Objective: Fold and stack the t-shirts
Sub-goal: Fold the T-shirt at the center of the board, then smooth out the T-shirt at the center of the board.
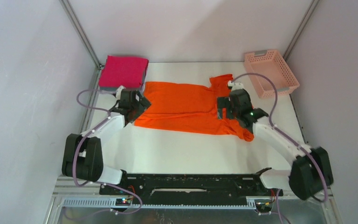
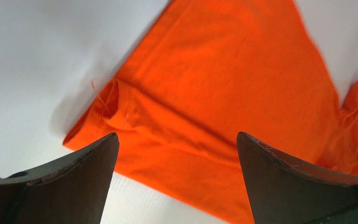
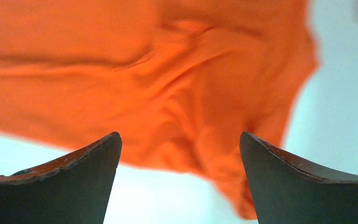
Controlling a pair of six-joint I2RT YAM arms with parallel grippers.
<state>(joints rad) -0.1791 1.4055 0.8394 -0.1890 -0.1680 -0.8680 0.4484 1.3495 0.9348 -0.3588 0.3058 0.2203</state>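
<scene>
Centrally — orange tee [image 1: 186,107]; table [image 1: 177,149]; walls [image 1: 186,28]

We see orange tee [image 1: 186,105]: bright, short-sleeved, folded into a wide rumpled band, lying flat at frame centre, sleeves bunched at its right end | magenta tee [image 1: 123,71]: neat folded rectangle, upper left, just beside the orange tee's corner

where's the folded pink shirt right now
The folded magenta-pink shirt lies at the far left corner of the table in the top view, just beyond the left tool and by the left end of the orange tee.
</scene>
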